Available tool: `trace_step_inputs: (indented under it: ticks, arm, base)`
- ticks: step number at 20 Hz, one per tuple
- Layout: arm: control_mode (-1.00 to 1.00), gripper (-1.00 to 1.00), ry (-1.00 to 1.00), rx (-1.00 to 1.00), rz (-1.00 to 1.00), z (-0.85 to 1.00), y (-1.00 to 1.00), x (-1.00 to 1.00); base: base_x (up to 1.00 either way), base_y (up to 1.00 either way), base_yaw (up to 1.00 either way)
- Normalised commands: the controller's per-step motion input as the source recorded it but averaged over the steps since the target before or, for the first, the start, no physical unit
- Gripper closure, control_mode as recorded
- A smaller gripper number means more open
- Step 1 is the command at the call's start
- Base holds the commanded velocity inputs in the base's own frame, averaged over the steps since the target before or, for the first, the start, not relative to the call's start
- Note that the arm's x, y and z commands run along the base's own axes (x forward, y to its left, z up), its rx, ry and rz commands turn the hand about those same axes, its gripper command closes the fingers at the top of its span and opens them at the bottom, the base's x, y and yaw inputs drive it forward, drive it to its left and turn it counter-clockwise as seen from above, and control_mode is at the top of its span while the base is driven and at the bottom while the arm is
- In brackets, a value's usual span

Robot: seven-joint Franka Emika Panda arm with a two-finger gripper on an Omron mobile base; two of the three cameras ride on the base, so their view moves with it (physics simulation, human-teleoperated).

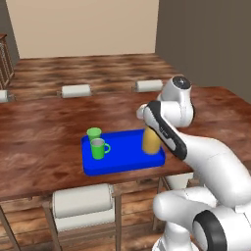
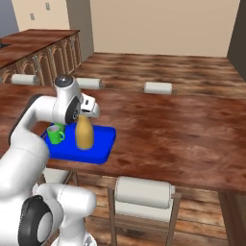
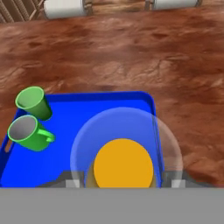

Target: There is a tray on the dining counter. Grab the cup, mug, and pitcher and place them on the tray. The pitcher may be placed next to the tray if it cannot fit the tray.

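- Two vessels are standing upright on the blue tray [image 1: 122, 164]: the green cup [image 1: 93, 134] and the green mug [image 1: 99, 148]; the mustard-yellow pitcher [image 1: 150, 140] is directly below the robot's pincer.
- The tray is lying on the reddish-brown tabletop [image 1: 44, 132], near its edge on the robot's side, above a pale stool [image 1: 83, 201].
- The cup and mug are sitting close together at the tray's left end in the left base view, the cup just behind the mug; whether they are touching cannot be told.
- The mug's handle is pointing toward the middle of the tray.
- The pitcher is toward the opposite end of the tray, well apart from the two green vessels.
- The pincer [image 3: 124, 183] is hanging straight above the pitcher, its two fingertips [image 3: 72, 182] flanking the pitcher's body in the hand view.
- The pincer's jaws are standing spread on either side of the pitcher; whether they are pressing on it or standing clear cannot be told.
- More pale stools [image 1: 76, 90] are lining the tabletop's far side.
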Motion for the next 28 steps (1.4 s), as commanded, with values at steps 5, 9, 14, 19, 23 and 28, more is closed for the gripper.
trace_step_inputs:
  ticks: [5,9,14,19,23,28]
  arm:
    - [-1.0,1.0,0.0,0.0,0.0,0.0,0.01,0.63]
    - [-1.0,1.0,0.03,0.0,0.0,-0.02,0.0,0.53]
    - [-1.0,1.0,0.01,0.0,0.0,-0.15,0.01,0.44]
    - [-1.0,1.0,0.0,0.0,0.0,-0.23,0.01,0.34]
    - [-1.0,1.0,0.0,0.0,0.0,-0.28,0.01,0.23]
    - [-1.0,1.0,0.0,0.0,0.0,-0.25,0.03,0.18]
  base:
    - [0.0,0.0,0.0]
    - [0.0,0.0,0.0]
    - [0.0,0.0,0.0]
    - [0.0,0.0,0.0]
    - [0.0,0.0,0.0]
    - [0.0,0.0,0.0]
